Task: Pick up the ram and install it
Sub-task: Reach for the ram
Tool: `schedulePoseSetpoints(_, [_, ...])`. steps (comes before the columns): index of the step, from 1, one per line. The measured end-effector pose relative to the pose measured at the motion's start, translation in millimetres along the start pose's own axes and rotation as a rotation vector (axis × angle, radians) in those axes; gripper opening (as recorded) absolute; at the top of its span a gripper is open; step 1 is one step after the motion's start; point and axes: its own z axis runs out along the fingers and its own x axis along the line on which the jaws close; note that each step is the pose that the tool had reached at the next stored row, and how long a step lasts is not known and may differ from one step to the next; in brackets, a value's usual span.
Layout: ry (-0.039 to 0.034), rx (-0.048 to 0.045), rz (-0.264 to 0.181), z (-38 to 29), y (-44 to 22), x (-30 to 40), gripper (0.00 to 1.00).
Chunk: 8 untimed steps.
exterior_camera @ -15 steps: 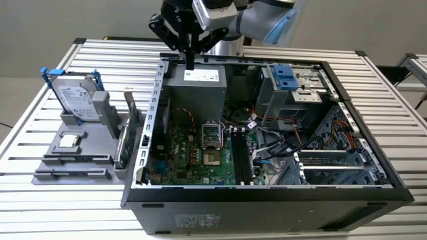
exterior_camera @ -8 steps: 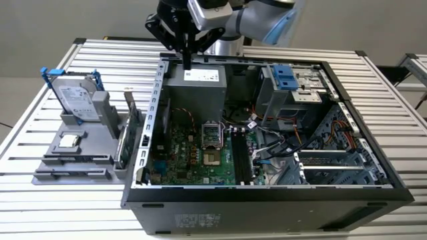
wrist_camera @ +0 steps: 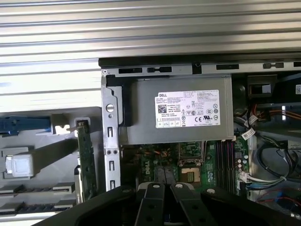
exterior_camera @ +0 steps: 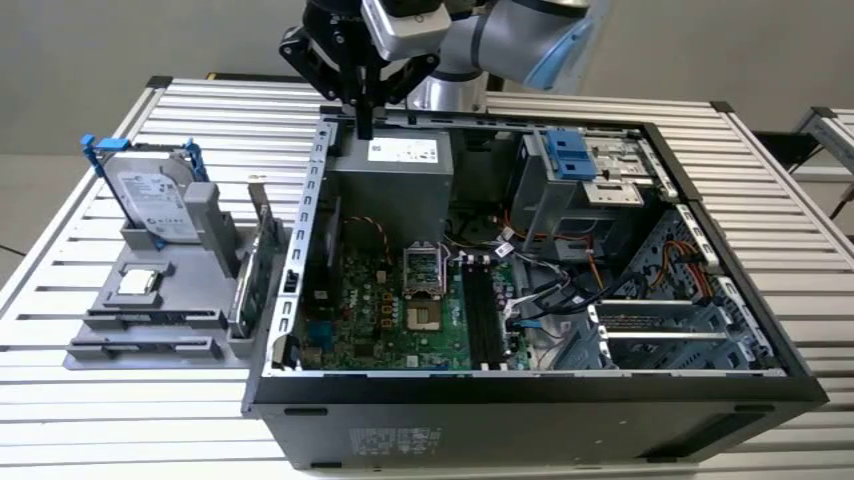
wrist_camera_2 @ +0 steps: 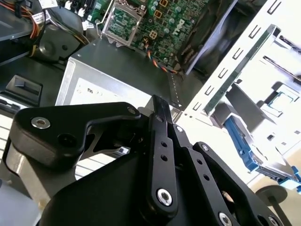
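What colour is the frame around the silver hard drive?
Blue; the plastic frame around the silver hard drive shows best in the exterior view.

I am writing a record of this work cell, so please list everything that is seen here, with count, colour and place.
table: one, silver slats, under everything
computer case: one, black, open, on the table
power supply: one, grey, inside the case at its far end
motherboard: one, green, on the case floor
long slots: several, black, on the motherboard
cables: many, mixed colours, inside the case
fixture: one, grey, on the table at the exterior view's left
hard drive: one, silver in a blue frame, upright in the fixture
green card: one, upright at the fixture's edge beside the case
arm: one, grey and blue, behind the case
gripper: one, black, above the power supply's far edge
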Motion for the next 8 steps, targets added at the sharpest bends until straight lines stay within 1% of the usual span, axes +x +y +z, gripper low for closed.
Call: schedulePoseSetpoints(8, [0.0000, 0.0000, 0.000, -0.1, -0.2, 1.7, 0.00])
